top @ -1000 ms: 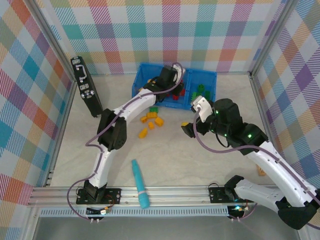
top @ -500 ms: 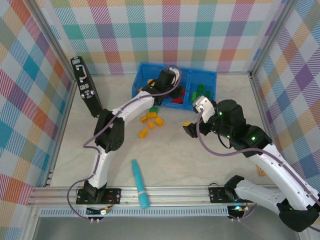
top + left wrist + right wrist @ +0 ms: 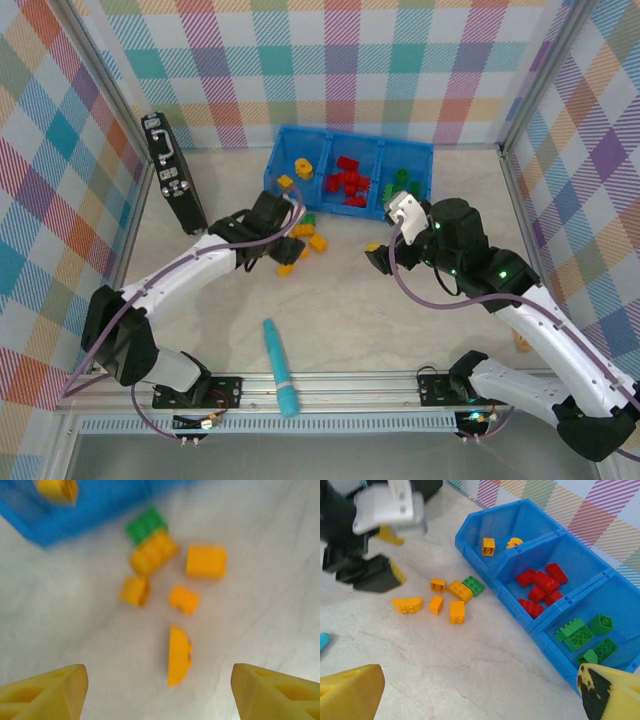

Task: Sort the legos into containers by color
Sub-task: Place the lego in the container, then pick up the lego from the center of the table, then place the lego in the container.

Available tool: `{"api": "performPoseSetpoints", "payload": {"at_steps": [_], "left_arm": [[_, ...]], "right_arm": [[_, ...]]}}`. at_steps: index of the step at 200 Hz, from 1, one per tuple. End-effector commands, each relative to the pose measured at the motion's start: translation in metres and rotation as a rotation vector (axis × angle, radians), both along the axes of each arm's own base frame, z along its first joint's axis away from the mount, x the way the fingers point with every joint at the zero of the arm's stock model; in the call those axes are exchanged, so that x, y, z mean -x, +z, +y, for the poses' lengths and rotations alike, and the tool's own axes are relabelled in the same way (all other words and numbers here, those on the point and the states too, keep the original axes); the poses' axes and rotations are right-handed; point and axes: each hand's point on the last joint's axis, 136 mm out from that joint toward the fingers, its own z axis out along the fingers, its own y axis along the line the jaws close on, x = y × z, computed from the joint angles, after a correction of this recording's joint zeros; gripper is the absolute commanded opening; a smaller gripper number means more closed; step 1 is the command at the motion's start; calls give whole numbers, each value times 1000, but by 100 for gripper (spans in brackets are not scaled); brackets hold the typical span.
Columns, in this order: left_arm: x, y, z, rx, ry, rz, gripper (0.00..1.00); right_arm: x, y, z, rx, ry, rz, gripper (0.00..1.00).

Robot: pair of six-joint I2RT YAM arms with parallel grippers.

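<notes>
since a second ago the left arm has pulled back out of the blue bin (image 3: 350,133) and swung low over the counter (image 3: 350,340); the right arm has barely shifted. the left gripper (image 3: 160,695) now hangs open and empty above the loose legos (image 3: 206,561), its yellow fingers (image 3: 45,692) spread wide either side of them. the right gripper (image 3: 480,695) is also wide open and holds nothing, hovering over the counter to the right of that pile.

the step in hand looks like the return for another brick after a drop-off. six legos lie loose just in front of the bin's near left corner: five yellow-orange and one green brick (image 3: 473,585), which touches a yellow one. the next move probably calls for lowering onto a single brick (the arched yellow piece (image 3: 178,655) lies closest under the left gripper, apart from the others), closing on it and carrying it to the left compartment.

the bin sits at the middle of the counter's far edge. its left compartment holds two yellow bricks (image 3: 488,546), the middle one a heap of red bricks (image 3: 542,585), the right one several green bricks (image 3: 580,635). no colour looks misplaced, so the sort seems mostly done.
</notes>
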Motion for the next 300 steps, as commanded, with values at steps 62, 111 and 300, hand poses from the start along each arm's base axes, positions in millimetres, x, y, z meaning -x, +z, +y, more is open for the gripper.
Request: {"api": "performPoseSetpoints", "payload": {"at_steps": [62,111,300], "left_arm": [[-15,-91,-4,-53,52,160,75],[-35,-122,2,-95,107,217,46],[-259,-10,-20,282,354,-204,14]], "right_arm": [[-10,11,17,-34,18,19,99],[-13,12,13,-29,-16,38,99],[-22,4,22,-27,7,-15,99]]}}
